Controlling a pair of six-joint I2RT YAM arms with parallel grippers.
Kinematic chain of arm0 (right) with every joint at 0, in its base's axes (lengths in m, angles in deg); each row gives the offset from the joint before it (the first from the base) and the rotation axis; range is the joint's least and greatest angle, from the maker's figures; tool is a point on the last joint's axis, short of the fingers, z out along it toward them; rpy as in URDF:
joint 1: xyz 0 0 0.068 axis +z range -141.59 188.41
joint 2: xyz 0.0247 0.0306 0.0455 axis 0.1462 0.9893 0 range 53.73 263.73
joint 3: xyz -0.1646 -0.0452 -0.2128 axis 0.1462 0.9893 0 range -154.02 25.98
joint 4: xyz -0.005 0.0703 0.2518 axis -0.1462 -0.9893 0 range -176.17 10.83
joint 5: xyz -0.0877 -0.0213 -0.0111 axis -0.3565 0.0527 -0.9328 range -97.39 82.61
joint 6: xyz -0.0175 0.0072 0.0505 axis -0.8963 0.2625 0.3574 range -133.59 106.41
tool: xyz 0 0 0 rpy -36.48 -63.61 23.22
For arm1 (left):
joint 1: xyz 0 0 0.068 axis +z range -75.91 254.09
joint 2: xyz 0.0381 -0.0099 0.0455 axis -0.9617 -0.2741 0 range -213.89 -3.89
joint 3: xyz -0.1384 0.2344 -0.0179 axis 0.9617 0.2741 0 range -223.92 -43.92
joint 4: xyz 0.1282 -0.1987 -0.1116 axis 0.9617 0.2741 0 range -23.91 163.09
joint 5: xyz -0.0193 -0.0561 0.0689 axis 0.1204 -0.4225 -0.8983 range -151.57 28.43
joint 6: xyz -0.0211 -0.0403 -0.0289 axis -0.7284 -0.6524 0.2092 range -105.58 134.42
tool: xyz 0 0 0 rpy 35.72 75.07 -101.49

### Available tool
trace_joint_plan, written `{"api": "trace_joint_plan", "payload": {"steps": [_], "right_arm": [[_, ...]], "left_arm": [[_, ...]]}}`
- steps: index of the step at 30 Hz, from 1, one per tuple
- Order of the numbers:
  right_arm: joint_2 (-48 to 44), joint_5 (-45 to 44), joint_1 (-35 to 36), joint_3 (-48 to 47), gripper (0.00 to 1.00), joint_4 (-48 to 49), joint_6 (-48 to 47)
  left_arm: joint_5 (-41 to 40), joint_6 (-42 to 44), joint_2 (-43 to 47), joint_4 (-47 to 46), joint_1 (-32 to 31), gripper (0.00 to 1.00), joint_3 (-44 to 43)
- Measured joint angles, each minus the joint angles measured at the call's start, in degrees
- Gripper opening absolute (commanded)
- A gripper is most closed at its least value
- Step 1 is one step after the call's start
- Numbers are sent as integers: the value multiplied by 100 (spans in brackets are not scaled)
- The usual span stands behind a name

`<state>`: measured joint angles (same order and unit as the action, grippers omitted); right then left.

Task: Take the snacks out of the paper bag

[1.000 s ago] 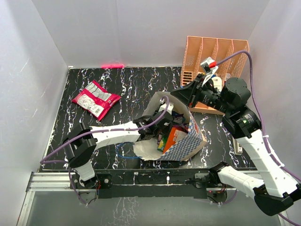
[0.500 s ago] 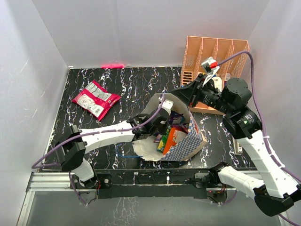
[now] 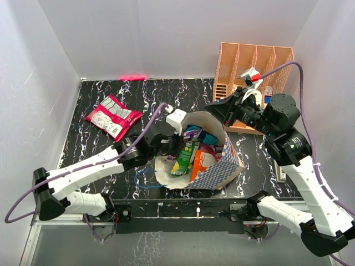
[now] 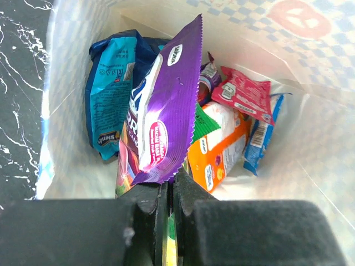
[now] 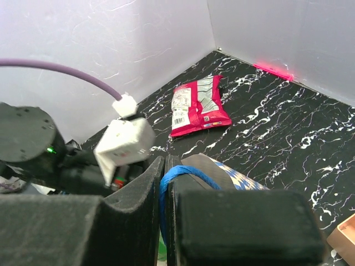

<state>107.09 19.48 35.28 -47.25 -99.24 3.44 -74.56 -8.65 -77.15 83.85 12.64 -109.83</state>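
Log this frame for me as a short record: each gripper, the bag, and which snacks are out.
left gripper: jaws shut on purple packet, over the open bag
right gripper: jaws shut on blue cord handle of paper bag
out of bag: magenta packet, on table, far left
in bag: blue packet, orange packet, pink packet
far right: peach organizer

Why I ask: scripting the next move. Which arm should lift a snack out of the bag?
Left: left tool is shut on the purple packet; right tool pinches the blue cord handle.
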Motion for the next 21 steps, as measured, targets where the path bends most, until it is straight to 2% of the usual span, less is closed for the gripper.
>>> {"api": "trace_joint_plan", "payload": {"steps": [7, 11, 15, 21], "right_arm": [[-50, -46, 0, 0, 7, -98, -2], [-57, -46, 0, 0, 7, -101, 0], [-57, -44, 2, 0, 7, -98, 7], [-70, -50, 0, 0, 7, -111, 17]], "left_arm": [[280, 79, 846, 352, 4, 0, -44], [284, 50, 925, 389, 4, 0, -153], [247, -87, 503, 529, 4, 0, -400], [332, -284, -837, 1005, 7, 0, -1276]]}}
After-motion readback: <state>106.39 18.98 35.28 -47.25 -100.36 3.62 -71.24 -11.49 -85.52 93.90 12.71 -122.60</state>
